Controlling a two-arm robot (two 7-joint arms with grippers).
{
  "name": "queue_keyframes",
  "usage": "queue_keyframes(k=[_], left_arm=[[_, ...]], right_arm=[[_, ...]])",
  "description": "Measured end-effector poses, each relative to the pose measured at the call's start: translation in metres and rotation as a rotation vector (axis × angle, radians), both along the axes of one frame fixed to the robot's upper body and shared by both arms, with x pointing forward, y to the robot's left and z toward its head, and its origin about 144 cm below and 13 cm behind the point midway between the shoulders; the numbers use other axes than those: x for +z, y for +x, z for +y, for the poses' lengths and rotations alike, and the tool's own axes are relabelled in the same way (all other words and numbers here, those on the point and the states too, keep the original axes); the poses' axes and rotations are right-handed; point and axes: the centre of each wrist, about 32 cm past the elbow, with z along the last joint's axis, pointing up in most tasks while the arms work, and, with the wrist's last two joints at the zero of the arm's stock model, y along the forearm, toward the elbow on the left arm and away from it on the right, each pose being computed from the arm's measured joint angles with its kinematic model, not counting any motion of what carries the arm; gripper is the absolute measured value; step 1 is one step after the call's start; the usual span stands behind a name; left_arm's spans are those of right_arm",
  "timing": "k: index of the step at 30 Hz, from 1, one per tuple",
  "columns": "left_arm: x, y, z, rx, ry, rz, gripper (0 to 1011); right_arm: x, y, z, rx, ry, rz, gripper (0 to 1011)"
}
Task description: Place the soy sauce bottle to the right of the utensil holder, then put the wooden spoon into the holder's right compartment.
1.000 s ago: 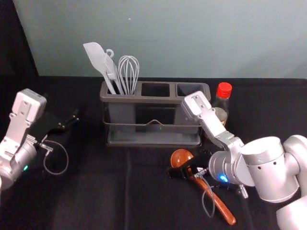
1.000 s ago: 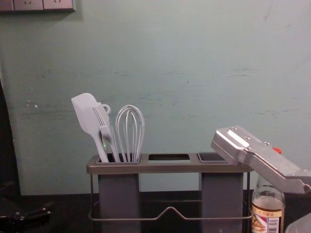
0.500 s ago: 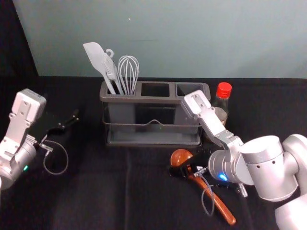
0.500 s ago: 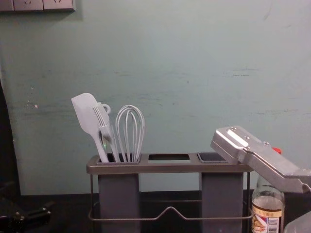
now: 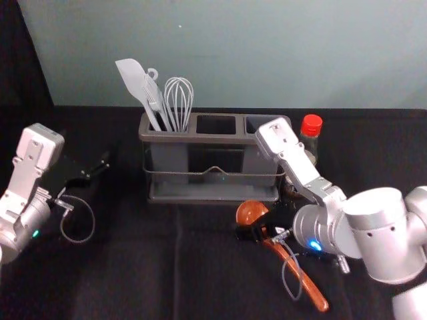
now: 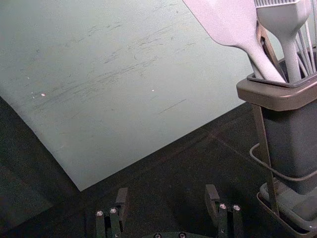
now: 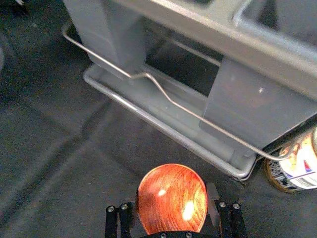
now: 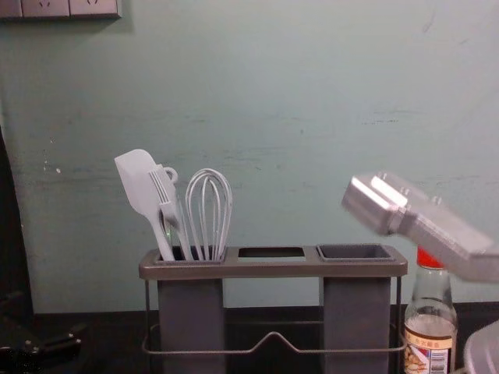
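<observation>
The right gripper [image 5: 252,233] is in front of the holder [image 5: 217,139], low over the worktop [image 5: 133,267], and has hold of the spoon [image 5: 249,212]. Its fingers [image 7: 213,201] are closed against the spoon from two sides, kept apart by its width. The spoon's bowl points toward the holder, and its handle slants back toward the robot and out to the right. Whether any part of the spoon touches the worktop, I cannot tell.

The bottle [image 8: 427,312] stands upright just beside the holder, on its right, red cap [image 8: 428,258] on top and label [image 8: 427,358] facing the robot. In the head view the right arm [image 5: 380,233] reaches across in front of part of it.

The holder stands on the worktop with three compartments in a row along its top. A spatula [image 5: 135,80], a brush [image 5: 154,99] and a whisk [image 5: 179,100] lean in the left one. The right compartment [image 8: 355,252] is at the end nearest the bottle.

The left gripper [image 5: 100,167] is parked to the left of the holder, well apart from it, with its fingers [image 6: 121,201] wide open and nothing between them.
</observation>
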Motion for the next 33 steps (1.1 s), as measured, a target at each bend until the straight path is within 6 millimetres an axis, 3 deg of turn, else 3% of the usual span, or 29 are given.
queue_keyframes(k=[15, 23, 33], left_arm=[[0.000, 0.000, 0.000, 0.000, 0.000, 0.000, 1000], [0.000, 0.000, 0.000, 0.000, 0.000, 0.000, 1000], [0.000, 0.000, 0.000, 0.000, 0.000, 0.000, 1000]], right_arm=[[0.023, -0.051, -0.028, -0.016, 0.075, -0.151, 837], [0.022, -0.086, -0.045, -0.033, 0.137, -0.472, 837], [0.009, -0.104, -0.054, 0.048, 0.239, -0.804, 837]])
